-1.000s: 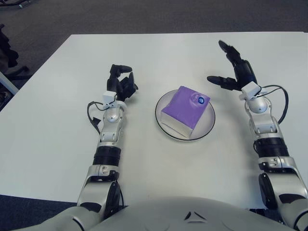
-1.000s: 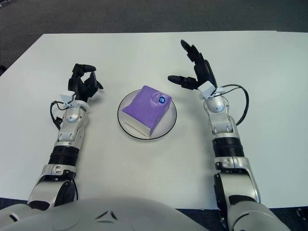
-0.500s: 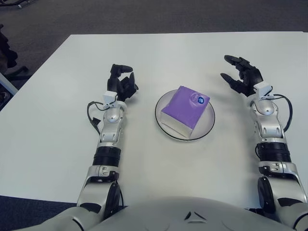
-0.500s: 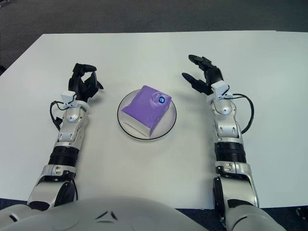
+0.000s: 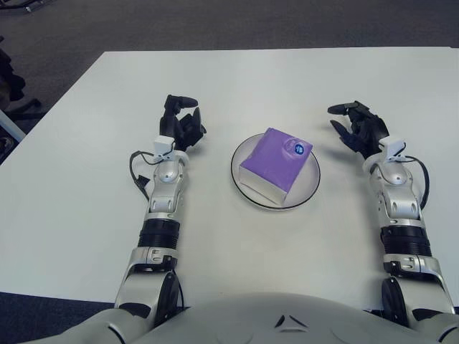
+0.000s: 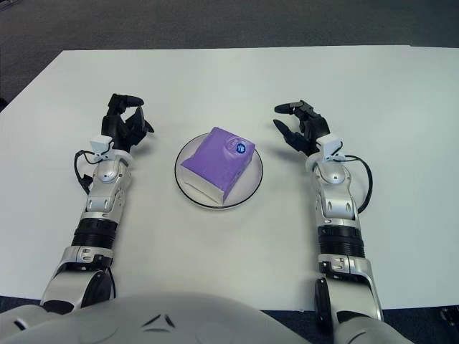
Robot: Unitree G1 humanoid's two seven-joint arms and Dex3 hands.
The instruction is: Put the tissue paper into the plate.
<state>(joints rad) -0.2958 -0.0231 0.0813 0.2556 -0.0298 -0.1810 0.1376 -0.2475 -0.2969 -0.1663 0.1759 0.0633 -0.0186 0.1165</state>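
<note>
A purple tissue pack (image 5: pixel 274 163) with a blue round sticker lies in the white, dark-rimmed plate (image 5: pixel 310 186) at the middle of the white table. My right hand (image 5: pixel 356 127) is to the right of the plate, apart from it, with fingers loosely spread and holding nothing. My left hand (image 5: pixel 181 120) shows to the left of the plate with its fingers curled and nothing in them.
The white table (image 5: pixel 229 79) stretches well beyond the plate on every side. Dark carpet floor (image 5: pixel 215 21) lies past its far edge. A dark object (image 5: pixel 8 72) stands off the table's left side.
My right hand has drawn back from beside the tissue pack toward my body and lowered, its fingers less spread. The left hand, pack and plate have not moved.
</note>
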